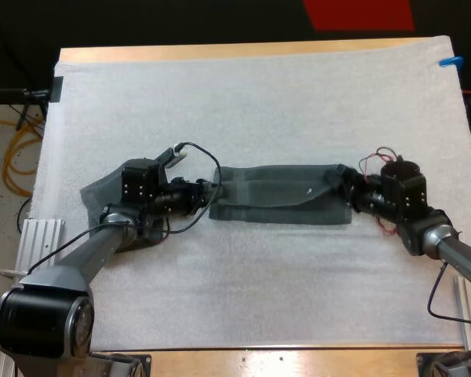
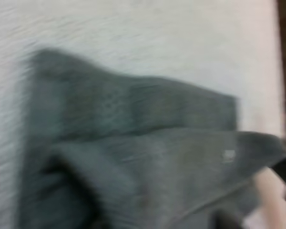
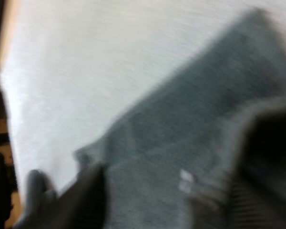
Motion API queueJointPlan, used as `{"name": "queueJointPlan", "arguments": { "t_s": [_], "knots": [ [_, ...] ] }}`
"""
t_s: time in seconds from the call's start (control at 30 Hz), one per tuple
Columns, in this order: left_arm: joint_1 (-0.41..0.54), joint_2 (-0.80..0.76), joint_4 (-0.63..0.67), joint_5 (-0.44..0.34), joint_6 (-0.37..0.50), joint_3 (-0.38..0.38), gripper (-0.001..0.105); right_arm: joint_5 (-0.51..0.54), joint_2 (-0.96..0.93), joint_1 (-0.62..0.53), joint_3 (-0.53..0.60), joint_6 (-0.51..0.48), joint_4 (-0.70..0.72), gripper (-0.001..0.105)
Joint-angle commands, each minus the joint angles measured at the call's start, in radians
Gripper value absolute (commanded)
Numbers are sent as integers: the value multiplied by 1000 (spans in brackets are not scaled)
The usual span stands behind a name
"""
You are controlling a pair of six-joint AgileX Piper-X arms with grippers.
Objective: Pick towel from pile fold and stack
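2 grippers, the left gripper (image 1: 213,192) and the right gripper (image 1: 343,185), each look clamped on an end of the towel (image 1: 279,203) stretched mid-mat, so I'd move both ends together, level and taut, clear of the crumpled towel (image 1: 99,193) at left.

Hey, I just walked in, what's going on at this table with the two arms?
Two robot arms are handling one dark grey-green towel on the white mat. The left gripper grips the towel's left end and the right gripper grips its right end, so it lies stretched between them as a long, partly folded strip. A crumpled towel lies under the left arm, waiting.
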Motion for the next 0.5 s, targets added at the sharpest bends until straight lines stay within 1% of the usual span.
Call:
{"name": "queueJointPlan", "arguments": {
  "t_s": [0.0, 0.03, 0.07, 0.13, 0.2, 0.27, 0.37, 0.47],
  "knots": [
    [0, -10, -43, 35, -6, -4, 74, -28, -3, -7, -12, -33, -65, 89],
    [0, -16, -69, 47, -8, -4, 75, -37, -4, -7, -12, -55, -118, 89],
    [0, -24, -80, 51, -8, -4, 73, -39, -6, -7, -12, -66, -158, 88],
    [0, -53, -83, 41, -4, -4, 66, -37, -15, -7, -12, -93, -229, 84],
    [0, -81, -83, 33, 5, -4, 60, -37, -29, -7, -12, -110, -266, 80],
    [0, -118, -83, 33, 9, -4, 58, -36, -55, -7, -12, -149, -272, 76],
    [-3, -171, -83, 33, 8, -4, 58, -14, -98, -7, -12, -211, -259, 75],
    [-4, -224, -77, 23, 30, -4, 58, 40, -152, -7, -12, -257, -212, 75]
  ]
}}
